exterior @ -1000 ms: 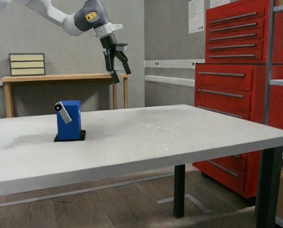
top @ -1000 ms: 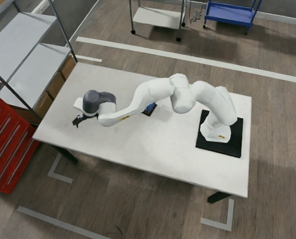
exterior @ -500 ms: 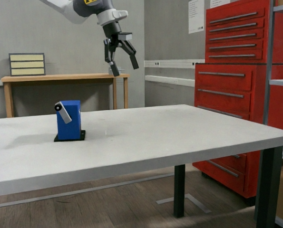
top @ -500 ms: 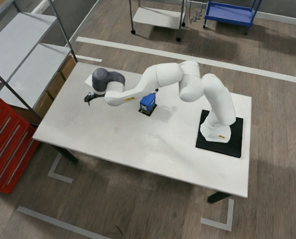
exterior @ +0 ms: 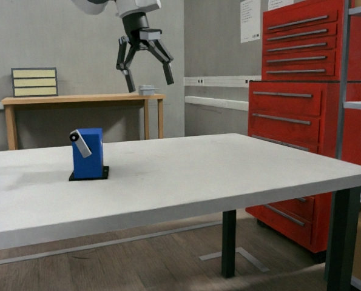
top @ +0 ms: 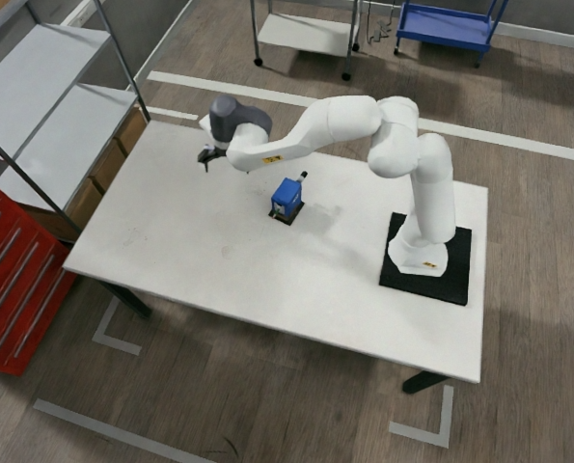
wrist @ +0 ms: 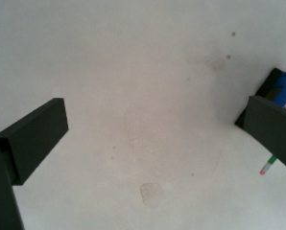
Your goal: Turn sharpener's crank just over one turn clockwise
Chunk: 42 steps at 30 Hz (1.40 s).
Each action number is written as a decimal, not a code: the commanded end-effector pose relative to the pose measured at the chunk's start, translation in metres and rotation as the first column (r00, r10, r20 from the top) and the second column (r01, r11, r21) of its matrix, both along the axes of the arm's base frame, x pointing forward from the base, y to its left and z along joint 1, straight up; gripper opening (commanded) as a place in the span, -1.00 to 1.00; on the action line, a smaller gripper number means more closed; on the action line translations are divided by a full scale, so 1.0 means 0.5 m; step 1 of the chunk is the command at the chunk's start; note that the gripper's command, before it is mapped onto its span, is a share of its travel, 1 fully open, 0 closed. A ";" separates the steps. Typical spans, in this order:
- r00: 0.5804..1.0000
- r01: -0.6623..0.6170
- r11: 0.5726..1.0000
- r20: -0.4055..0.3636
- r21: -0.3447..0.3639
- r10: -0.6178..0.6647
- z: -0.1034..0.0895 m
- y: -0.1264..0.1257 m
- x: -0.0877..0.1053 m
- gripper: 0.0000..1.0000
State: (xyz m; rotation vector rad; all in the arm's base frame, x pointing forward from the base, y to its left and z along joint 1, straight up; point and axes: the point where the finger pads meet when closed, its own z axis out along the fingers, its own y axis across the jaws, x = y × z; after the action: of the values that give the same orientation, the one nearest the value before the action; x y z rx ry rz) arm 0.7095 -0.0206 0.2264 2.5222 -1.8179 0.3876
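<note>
The blue box-shaped sharpener (top: 287, 197) stands on a black base near the middle of the white table; it also shows in the exterior view (exterior: 88, 153). Its grey crank arm (exterior: 80, 144) points up and to the left, ending in a black knob (exterior: 74, 136). In the top view the knob (top: 303, 175) sticks out at the sharpener's far side. My gripper (exterior: 148, 79) is open and empty, high above the table and well apart from the sharpener. It also shows in the top view (top: 207, 158). In the wrist view the fingers frame bare table, with the sharpener's corner (wrist: 282, 93) at the right edge.
A red tool cabinet (exterior: 296, 103) stands past the table's end. A metal shelf rack (top: 42, 109) stands beside the table. A wooden bench (exterior: 80, 103) is against the back wall. The arm's black base plate (top: 426, 258) sits on the table's right part.
</note>
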 end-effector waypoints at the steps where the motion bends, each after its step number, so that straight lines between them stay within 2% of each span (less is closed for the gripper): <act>1: 0.995 0.094 0.995 -0.016 0.017 -0.094 0.005 -0.063 -0.056 1.00; 9: 0.969 0.241 0.969 -0.065 0.052 -0.237 0.005 -0.182 -0.189 1.00; 11: 0.969 0.241 0.969 -0.065 0.052 -0.237 0.005 -0.182 -0.189 1.00; 12: 0.956 0.287 0.956 -0.083 0.066 -0.282 0.001 -0.214 -0.236 1.00; 19: 0.911 0.403 0.909 -0.135 0.105 -0.389 -0.016 -0.278 -0.366 1.00; 25: 0.862 0.498 0.855 -0.188 0.145 -0.471 -0.039 -0.309 -0.485 1.00; 30: 0.853 0.513 0.845 -0.198 0.152 -0.483 -0.044 -0.312 -0.504 1.00; 42: 0.853 0.514 0.844 -0.198 0.152 -0.483 -0.044 -0.312 -0.505 1.00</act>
State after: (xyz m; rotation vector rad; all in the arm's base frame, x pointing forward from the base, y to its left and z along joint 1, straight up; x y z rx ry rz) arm 0.4585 -0.1767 0.2045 1.9953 -2.4318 -0.0042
